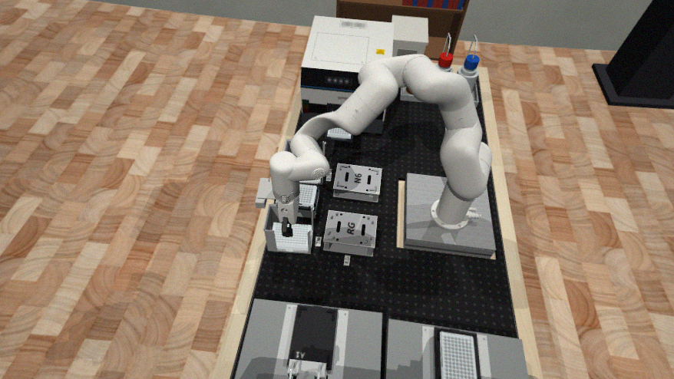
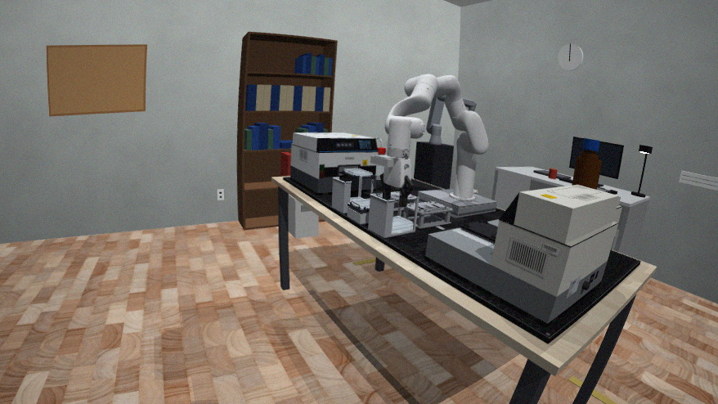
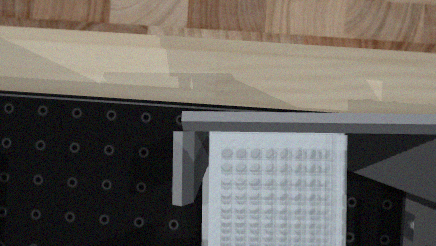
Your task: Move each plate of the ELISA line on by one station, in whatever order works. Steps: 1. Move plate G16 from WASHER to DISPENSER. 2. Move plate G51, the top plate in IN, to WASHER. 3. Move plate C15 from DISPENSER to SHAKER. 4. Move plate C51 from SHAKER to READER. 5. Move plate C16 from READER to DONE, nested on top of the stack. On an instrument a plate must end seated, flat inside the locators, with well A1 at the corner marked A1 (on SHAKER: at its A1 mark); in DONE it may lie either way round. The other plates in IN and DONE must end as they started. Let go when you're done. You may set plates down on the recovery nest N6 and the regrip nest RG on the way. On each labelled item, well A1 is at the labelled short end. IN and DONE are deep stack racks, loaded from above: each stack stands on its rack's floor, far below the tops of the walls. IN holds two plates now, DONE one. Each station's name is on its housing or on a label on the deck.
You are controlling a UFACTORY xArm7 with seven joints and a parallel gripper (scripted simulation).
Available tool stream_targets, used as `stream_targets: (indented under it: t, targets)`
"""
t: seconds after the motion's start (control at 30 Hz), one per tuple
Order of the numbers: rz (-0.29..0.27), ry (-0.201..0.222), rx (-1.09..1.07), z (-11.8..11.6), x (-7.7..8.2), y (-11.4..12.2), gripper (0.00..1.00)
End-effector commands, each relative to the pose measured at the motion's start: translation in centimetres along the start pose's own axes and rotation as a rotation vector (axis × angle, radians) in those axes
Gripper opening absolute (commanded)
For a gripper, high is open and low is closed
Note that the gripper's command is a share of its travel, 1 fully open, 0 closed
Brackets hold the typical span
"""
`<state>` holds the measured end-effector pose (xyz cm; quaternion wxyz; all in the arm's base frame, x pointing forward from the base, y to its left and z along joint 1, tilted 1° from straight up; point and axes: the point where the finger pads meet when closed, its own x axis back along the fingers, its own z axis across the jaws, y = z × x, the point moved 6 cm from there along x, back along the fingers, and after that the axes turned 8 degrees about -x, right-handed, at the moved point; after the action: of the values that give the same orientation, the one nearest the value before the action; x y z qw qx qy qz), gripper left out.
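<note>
My gripper [image 1: 286, 229] is open and empty. It hangs fingers down inside the top of a grey deep stack rack [image 1: 287, 235] at the deck's left edge, above a white well plate [image 1: 294, 241] that lies in the rack. The wrist view looks straight down on that plate [image 3: 277, 190], with the rack's wall [image 3: 310, 122] behind it. I cannot read the rack's name or the plate's label. A second rack with a white plate [image 1: 307, 195] stands just behind it. Another plate [image 1: 339, 133] sits at the back instrument, and one [image 1: 457, 354] in the front right instrument. The front left instrument's black nest [image 1: 312, 335] holds no plate.
Nests N6 [image 1: 357, 178] and RG [image 1: 351, 229] stand just right of the racks, both without plates. The arm's base [image 1: 450, 214] sits on a grey block to the right. Red [image 1: 445, 60] and blue [image 1: 470, 62] capped bottles stand at the back. The table edge runs close on the left.
</note>
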<state>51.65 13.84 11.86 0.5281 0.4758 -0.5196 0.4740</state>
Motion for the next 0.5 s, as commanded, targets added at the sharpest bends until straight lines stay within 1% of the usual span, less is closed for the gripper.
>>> stream_targets:
  t: [0.0, 0.47]
  targets:
    - [0.006, -0.002, 0.000, -0.1, -0.3, -0.1, 1.00]
    - [0.006, -0.002, 0.000, -0.1, -2.0, -0.2, 1.00]
